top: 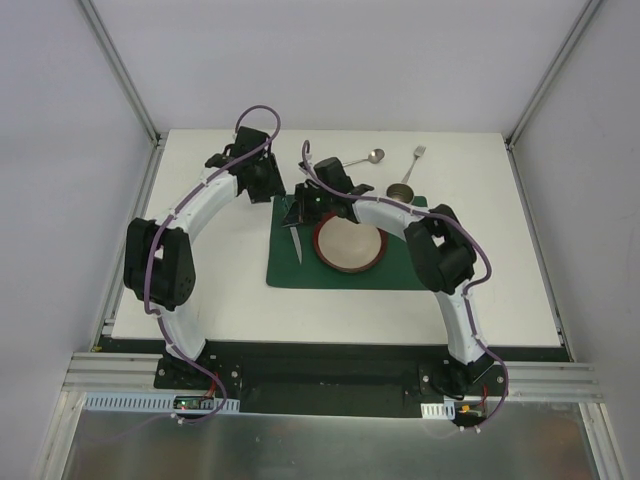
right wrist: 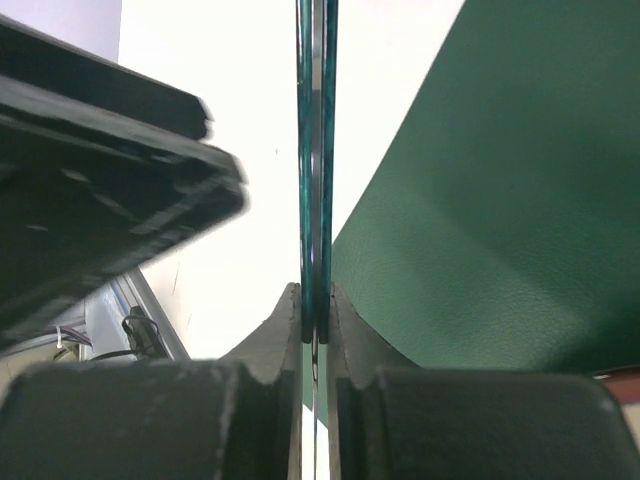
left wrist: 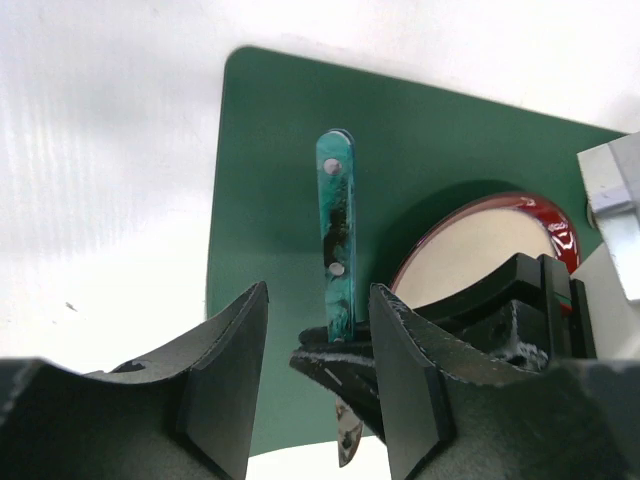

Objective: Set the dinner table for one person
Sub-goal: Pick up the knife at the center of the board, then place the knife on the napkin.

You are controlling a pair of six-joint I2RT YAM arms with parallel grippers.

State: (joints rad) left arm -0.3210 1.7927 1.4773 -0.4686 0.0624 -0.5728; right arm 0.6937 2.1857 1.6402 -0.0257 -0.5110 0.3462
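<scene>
While the right gripper [right wrist: 314,300] pinches the knife [left wrist: 338,240], the plate [top: 350,246] lies just beside.

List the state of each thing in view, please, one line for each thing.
Teal-handled metal knife: held by the right gripper, over the dark green rectangular placemat.
Right gripper: shut on the knife.
Left gripper: open, astride the knife's handle.
Round red-rimmed plate: empty, on the placemat.
Metal spoon: lying on the white table.
Metal fork: lying on the table.
Small metal cup: upright.

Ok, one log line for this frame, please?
left gripper: open, jaws either side of knife | right gripper: shut on knife handle | knife: over placemat, left of plate
</scene>
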